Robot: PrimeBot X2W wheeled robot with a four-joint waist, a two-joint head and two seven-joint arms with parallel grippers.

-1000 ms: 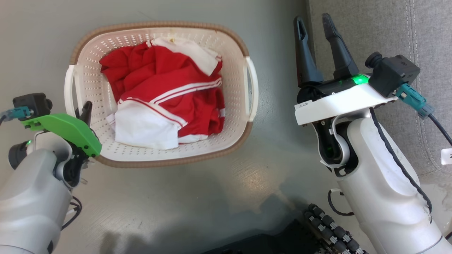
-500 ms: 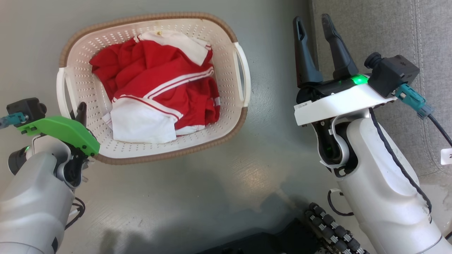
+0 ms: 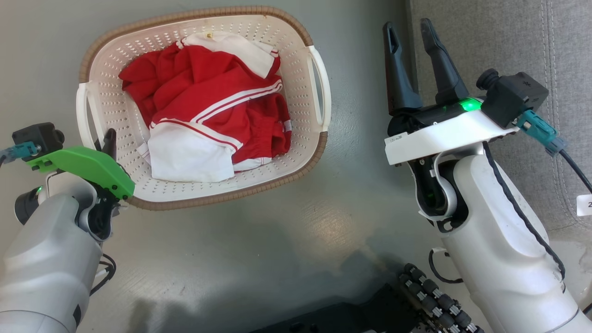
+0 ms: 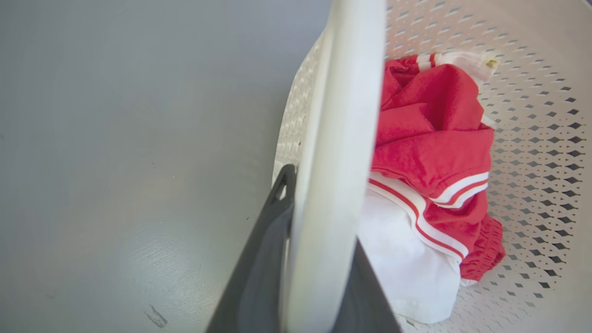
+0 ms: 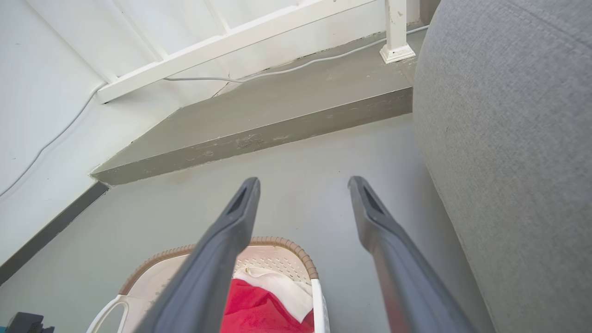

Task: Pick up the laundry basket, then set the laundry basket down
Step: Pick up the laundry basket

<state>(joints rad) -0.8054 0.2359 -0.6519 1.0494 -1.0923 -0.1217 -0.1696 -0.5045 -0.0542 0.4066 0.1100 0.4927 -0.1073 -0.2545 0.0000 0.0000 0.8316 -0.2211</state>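
Robot base: a dark base part with a row of black ribbed rollers (image 3: 430,296) showed at the bottom edge of the head view, nearest the camera.
Left claw: the left gripper (image 3: 108,143), under a bright green plastic cover (image 3: 83,169), was clamped on the basket's white left side handle (image 4: 337,138). In the left wrist view one dark finger (image 4: 259,249) lay on the outer side of the handle bar and the other on the inner side.
Right claw: the right gripper (image 3: 408,25) hung with its two long dark fingers spread apart, holding nothing. It was well apart from the basket, to its right.
Task thing: the cream-white perforated plastic laundry basket (image 3: 303,152), rounded-rectangular with a brown woven-look rim (image 3: 208,202), sat ahead of the left arm, at the upper left of the head view. Whether its bottom touched the floor could not be told.
Contents: a crumpled heap of red-and-white striped clothes (image 3: 208,101) lay inside, covering most of the bottom.
Free handle: the white right side handle (image 3: 323,92) was untouched.
Floor: a smooth grey-green painted floor (image 3: 277,240) spread under and around the basket.
Sofa: a grey fabric sofa (image 3: 508,41) stood just beside the right gripper, on its right.
Farther back: a low grey raised step (image 5: 277,115) rose beyond the basket, and a white railing (image 5: 240,41) with a pale cable (image 5: 277,71) beneath it lay behind that.
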